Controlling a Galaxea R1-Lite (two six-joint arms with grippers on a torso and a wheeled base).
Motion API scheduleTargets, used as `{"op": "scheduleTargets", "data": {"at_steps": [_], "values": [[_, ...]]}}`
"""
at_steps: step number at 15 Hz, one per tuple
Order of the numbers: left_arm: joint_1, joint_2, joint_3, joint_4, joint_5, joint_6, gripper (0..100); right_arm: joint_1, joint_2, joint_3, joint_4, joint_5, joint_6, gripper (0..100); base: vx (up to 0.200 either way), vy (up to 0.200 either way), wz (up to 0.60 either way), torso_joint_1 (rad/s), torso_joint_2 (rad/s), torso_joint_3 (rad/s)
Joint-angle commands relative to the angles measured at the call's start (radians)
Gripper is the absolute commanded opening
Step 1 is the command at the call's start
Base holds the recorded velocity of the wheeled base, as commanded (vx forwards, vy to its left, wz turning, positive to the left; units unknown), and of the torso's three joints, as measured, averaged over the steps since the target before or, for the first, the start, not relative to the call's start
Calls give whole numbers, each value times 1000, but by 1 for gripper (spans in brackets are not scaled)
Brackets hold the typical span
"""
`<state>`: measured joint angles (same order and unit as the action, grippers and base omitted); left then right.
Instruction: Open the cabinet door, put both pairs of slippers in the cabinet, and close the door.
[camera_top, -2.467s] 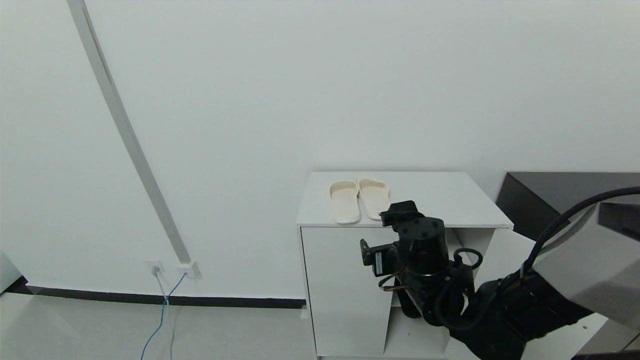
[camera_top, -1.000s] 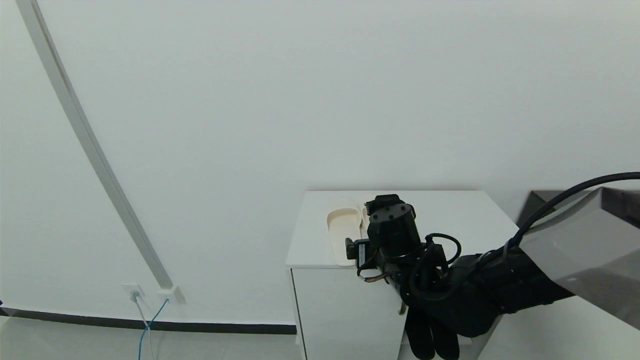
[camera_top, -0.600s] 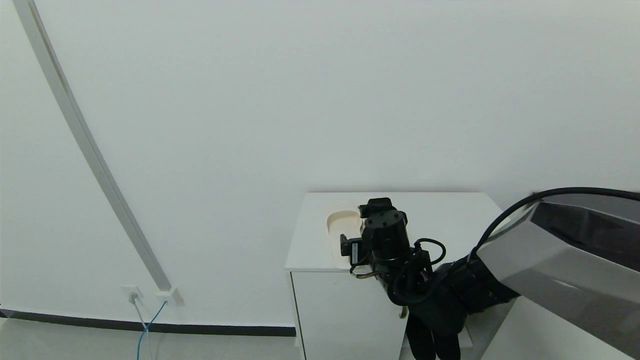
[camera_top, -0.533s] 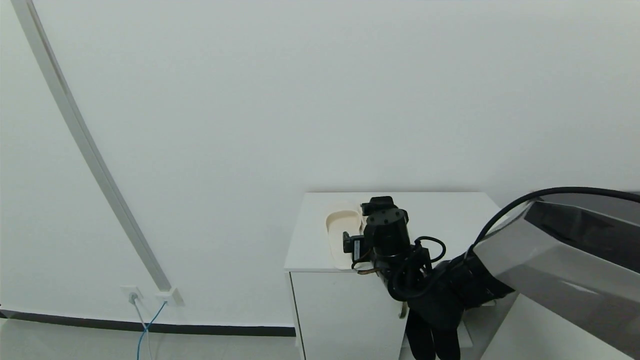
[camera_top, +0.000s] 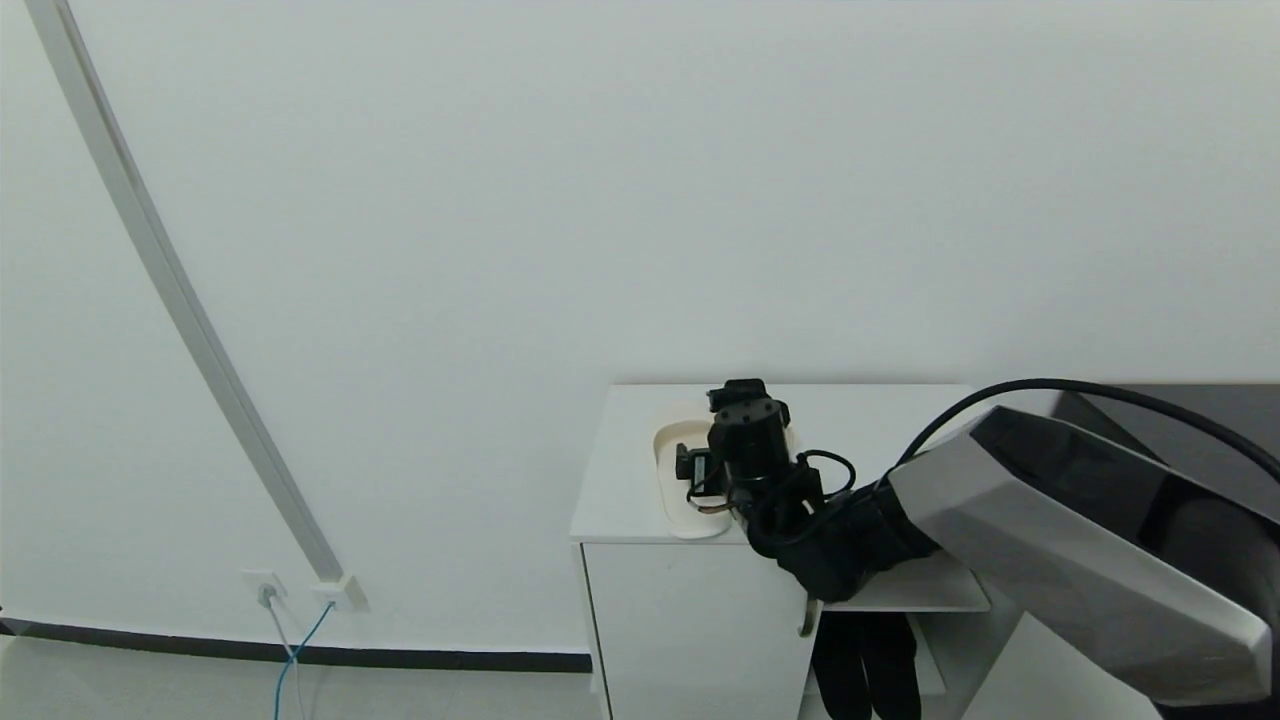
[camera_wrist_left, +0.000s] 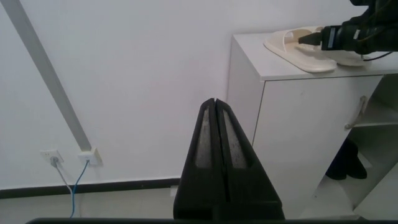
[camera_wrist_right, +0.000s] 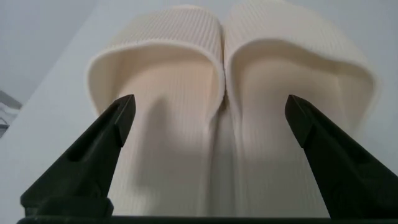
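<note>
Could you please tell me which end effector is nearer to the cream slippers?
Right. The right end effector is open, right at the slippers; the left end effector is shut, well off from the cabinet.

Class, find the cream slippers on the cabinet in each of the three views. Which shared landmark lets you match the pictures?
Head view: cream slippers lower centre, on the white cabinet top.
Left wrist view: slippers on that top, beyond the shut left gripper.
Right wrist view: slippers close up, between the right gripper and its open fingers.
Shared landmark: the white cabinet top.
</note>
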<state>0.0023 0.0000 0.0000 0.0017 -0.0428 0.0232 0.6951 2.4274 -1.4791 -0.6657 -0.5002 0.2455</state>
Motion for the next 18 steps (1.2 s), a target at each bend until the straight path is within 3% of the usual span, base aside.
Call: {"op": "scheduleTargets", "data": {"at_steps": [1,5,6,14,18], "values": [[1,2,0,0,0,0,0,-19,58,-73,23,14,-8,100,0,0,0,0,0,0],[1,2,0,0,0,0,0,-37,102,-159,44,17,-34,100,0,0,0,0,0,0],[1,2,0,0,0,0,0,-37,105,-167,46,17,-37,0,0,0,0,0,0,0],[1,2,0,0,0,0,0,-35,70,-153,48,17,-55,0,0,0,0,0,0,0],[1,2,0,0,0,0,0,-25,-177,76,20,68,-55,0,0,0,0,0,0,0]]}}
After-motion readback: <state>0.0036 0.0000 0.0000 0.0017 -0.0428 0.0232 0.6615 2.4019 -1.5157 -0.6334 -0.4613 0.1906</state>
